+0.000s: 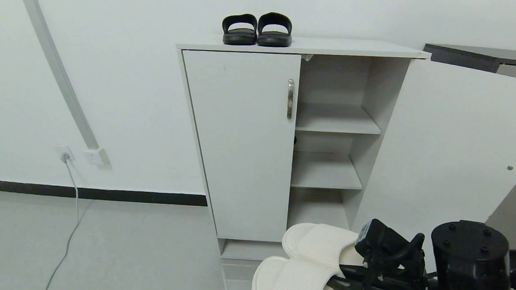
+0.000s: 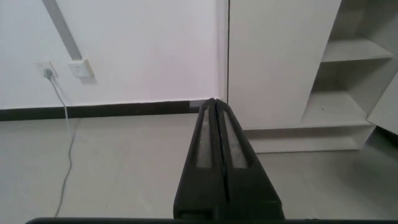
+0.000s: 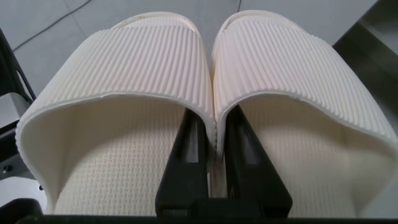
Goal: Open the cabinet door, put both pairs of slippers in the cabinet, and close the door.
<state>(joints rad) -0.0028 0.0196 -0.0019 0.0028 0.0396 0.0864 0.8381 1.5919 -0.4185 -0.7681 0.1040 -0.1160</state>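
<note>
The right hand (image 3: 214,140) is closed on a pair of white slippers (image 1: 309,262). It pinches the two inner strap walls together between its fingers, and nothing else holds the pair. That is probably the main risk, because a tilt or a quick swing could let one slipper slide free and fall to the floor.

The pair sits low and near, just in front of the white cabinet (image 1: 236,139). The cabinet's right door (image 1: 452,150) stands wide open and its left door (image 1: 240,148) is shut, so only the right half is open for loading. The two slippers side by side look wide for that gap. A toe could catch the edge of the shut door, the side panel or a shelf (image 1: 336,120) and twist the pair out of the pinch.

The white slippers are soft and cream-coloured, with ribbed straps and a textured footbed. Their toes point toward the cabinet.

A pair of black slippers (image 1: 257,30) stands neatly on top of the cabinet, toward its left side and close to the far wall. The left hand (image 2: 214,115) is closed on nothing and points at the floor to the left of the cabinet.
</note>
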